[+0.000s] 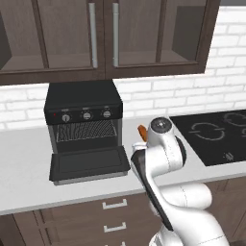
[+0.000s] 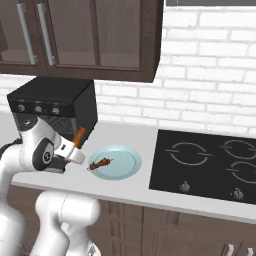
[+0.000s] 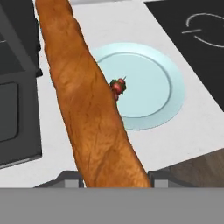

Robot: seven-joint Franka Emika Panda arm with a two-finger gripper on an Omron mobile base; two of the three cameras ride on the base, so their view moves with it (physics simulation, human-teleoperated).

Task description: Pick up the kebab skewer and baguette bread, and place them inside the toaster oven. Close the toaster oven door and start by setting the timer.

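Open oven mouth (image 1: pixel 86 130), rack unobstructed

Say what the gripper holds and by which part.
The gripper holds the baguette by one end, the loaf raised above the plate.

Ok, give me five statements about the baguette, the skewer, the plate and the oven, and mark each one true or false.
1. The toaster oven door is open, folded down flat. True.
2. The baguette bread lies on the plate. False: the gripper holds it, lifted off the plate.
3. The kebab skewer lies on the pale blue plate. True.
4. The kebab skewer is already on the oven rack. False: it is on the plate, beside the toaster oven.
5. A pot stands on the cooktop. False: its burners are bare.
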